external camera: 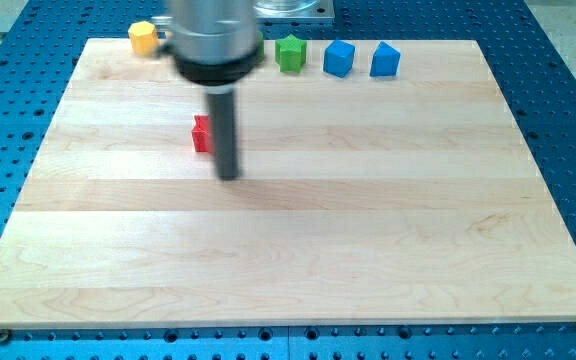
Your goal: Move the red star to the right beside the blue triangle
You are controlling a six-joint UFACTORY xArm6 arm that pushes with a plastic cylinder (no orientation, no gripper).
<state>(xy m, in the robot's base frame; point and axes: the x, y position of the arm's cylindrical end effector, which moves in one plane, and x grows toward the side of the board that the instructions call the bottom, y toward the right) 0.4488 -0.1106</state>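
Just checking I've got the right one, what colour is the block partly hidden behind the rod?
Red, seen in the camera view.

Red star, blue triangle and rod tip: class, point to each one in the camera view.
red star (202, 134): camera view, on its visible left part, the rest hidden behind the rod.
blue triangle (385, 61): camera view, on its front face.
my tip (228, 176): camera view, on the rod's very end.

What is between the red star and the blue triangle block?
In the camera view, mostly bare wooden board lies between the red star and the blue triangle. My dark rod stands right beside the star, partly hiding it, its tip just below-right of it.
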